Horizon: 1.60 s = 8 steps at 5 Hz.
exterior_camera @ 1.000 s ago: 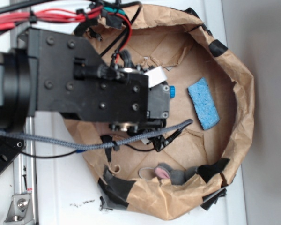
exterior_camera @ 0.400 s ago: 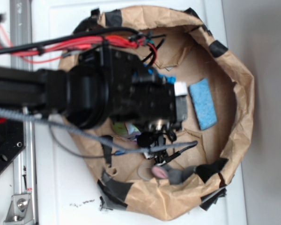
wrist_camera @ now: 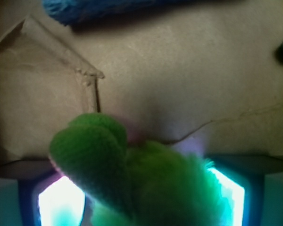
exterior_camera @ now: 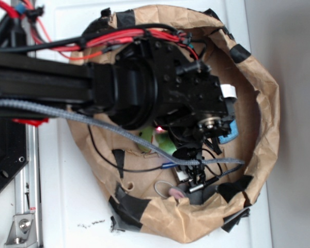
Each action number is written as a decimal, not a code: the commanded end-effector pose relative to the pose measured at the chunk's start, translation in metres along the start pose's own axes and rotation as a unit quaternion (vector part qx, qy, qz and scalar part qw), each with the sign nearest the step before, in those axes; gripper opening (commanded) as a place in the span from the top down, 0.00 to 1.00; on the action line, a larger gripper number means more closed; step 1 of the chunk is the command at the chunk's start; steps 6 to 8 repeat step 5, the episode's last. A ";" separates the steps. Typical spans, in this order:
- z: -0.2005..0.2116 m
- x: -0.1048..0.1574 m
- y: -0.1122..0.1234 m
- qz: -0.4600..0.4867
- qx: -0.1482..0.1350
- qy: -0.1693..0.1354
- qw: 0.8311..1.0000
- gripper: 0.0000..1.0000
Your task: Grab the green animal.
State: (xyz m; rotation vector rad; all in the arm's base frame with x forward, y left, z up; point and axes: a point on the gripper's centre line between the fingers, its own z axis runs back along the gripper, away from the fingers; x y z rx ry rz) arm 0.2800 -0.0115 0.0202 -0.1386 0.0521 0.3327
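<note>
One green animal fills the lower half of your wrist view, sitting between the two glowing fingers of the gripper. You can see a finger on either side of the plush, but whether they press on it cannot be told. From the exterior view, the arm covers most of the brown paper nest, and only a green sliver shows beneath it. One grey plush mouse lies against the nest's near wall, and one blue sponge peeks out beside the wrist.
</note>
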 end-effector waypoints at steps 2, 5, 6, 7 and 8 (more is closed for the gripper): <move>0.094 0.020 0.013 -0.129 0.004 -0.123 0.984 1.00; 0.133 0.012 0.025 -0.115 0.030 -0.129 0.985 1.00; 0.133 0.012 0.025 -0.115 0.030 -0.129 0.985 1.00; 0.133 0.012 0.025 -0.115 0.030 -0.129 0.985 1.00; 0.133 0.012 0.025 -0.115 0.030 -0.129 0.985 1.00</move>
